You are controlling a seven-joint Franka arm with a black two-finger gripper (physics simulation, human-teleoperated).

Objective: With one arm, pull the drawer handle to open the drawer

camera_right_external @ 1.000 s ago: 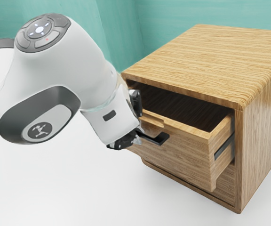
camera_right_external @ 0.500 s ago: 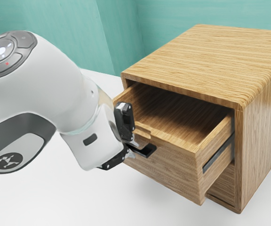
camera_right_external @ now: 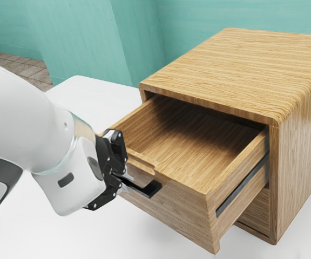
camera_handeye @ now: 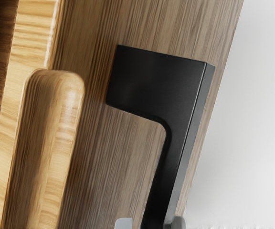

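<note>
Exterior view, for your record: drawer point(camera_right_external: 171, 208), centre frame, standing well out of the wooden cabinet point(camera_right_external: 252, 70) on the white counter point(camera_right_external: 90, 237). Tool point(camera_right_external: 124, 181), left of centre, clenched on the black handle point(camera_right_external: 147, 189) at the drawer front. Wrist view: fingertips point(camera_handeye: 123, 223) either side of the handle's stem.

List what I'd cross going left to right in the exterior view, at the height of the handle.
white arm → gripper → black handle it grips → drawer front, pulled out → cabinet
</note>
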